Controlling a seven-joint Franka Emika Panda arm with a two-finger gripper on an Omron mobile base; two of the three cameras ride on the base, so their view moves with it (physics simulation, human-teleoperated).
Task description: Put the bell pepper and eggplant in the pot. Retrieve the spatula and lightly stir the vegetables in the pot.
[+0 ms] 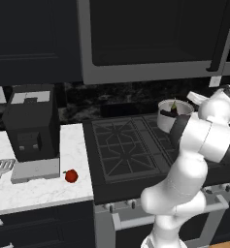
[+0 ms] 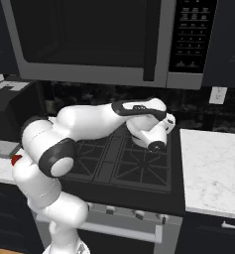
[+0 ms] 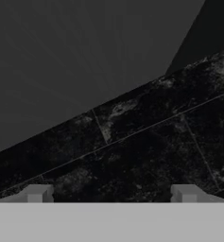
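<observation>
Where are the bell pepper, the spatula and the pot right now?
bell pepper (image 1: 71, 176): left base view, middle of its red body, on the white counter.
spatula (image 1: 5, 166): left base view, its slotted silver head, at the counter's left edge.
pot (image 1: 166, 119): left base view, its outer left wall, on the stove.

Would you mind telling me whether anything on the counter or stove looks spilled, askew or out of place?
Nothing looks spilled or damaged. The eggplant sits in the pot on the stove, while the pepper lies loose on the counter and the spatula rests near the counter's left edge. The hand is open, holding nothing.
</observation>
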